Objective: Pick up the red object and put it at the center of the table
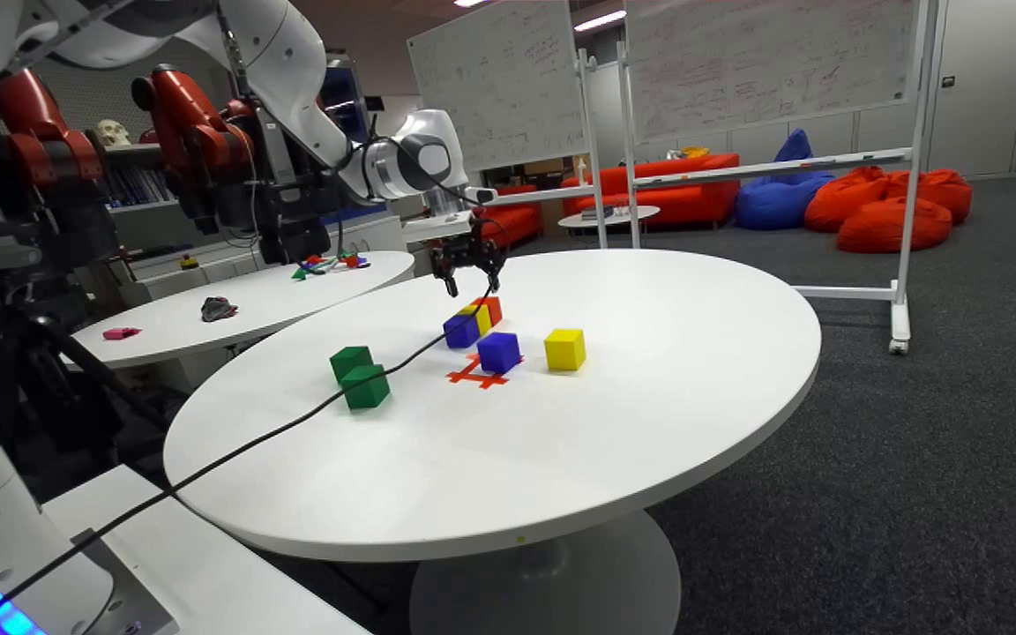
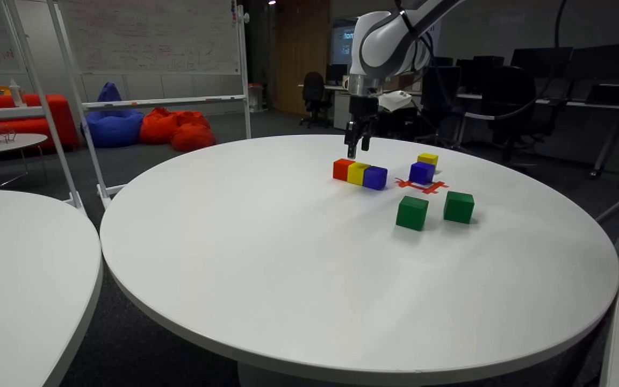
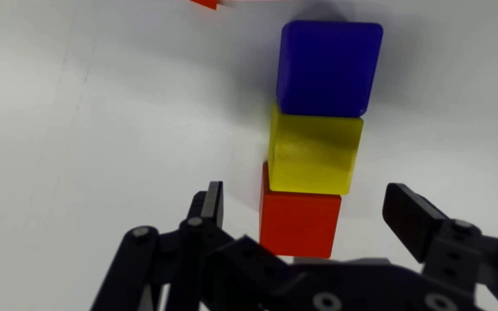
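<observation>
The red object is a red cube (image 3: 299, 224) at one end of a tight row with a yellow cube and a blue cube. The row lies on the round white table (image 2: 266, 258). My gripper (image 3: 304, 189) is open, its black fingers (image 3: 409, 216) spread wide to either side of the red cube in the wrist view, touching nothing. Both exterior views show the gripper (image 2: 358, 150) pointing down, hovering a short way above the red cube (image 2: 343, 169). In an exterior view, the yellow and blue cubes and a cable partly cover the red cube (image 1: 492, 309).
A yellow cube (image 3: 314, 153) touches the red one, and a blue cube (image 3: 329, 69) follows. Red tape marks (image 1: 475, 379) lie on the table by another blue cube (image 1: 498, 353). A loose yellow cube (image 1: 565, 349) and two green cubes (image 2: 412, 213) stand apart.
</observation>
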Robot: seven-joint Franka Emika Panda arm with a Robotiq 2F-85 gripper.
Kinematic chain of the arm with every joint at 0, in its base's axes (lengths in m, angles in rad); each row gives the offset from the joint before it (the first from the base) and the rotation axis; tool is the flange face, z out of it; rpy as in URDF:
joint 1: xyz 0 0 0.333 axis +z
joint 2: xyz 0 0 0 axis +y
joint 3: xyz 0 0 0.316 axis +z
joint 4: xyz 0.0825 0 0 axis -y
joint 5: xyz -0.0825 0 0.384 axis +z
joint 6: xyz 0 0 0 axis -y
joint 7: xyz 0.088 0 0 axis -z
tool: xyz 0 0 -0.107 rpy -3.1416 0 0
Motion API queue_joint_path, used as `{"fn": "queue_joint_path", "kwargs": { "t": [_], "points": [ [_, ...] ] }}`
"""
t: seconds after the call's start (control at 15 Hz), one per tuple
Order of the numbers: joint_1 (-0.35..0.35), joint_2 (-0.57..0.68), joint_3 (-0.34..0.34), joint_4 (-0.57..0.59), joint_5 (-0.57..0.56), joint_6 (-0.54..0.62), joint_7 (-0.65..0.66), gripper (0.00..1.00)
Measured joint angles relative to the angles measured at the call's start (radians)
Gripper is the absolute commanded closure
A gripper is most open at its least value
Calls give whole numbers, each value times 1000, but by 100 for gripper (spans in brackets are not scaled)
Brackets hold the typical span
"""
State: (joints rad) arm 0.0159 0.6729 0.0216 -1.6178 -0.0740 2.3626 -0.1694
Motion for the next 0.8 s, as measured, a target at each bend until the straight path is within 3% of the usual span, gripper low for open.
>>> {"fn": "queue_joint_path", "kwargs": {
  "t": [0.8],
  "points": [
    [25, 4, 1, 0, 0, 0, 0, 0]
  ]
}}
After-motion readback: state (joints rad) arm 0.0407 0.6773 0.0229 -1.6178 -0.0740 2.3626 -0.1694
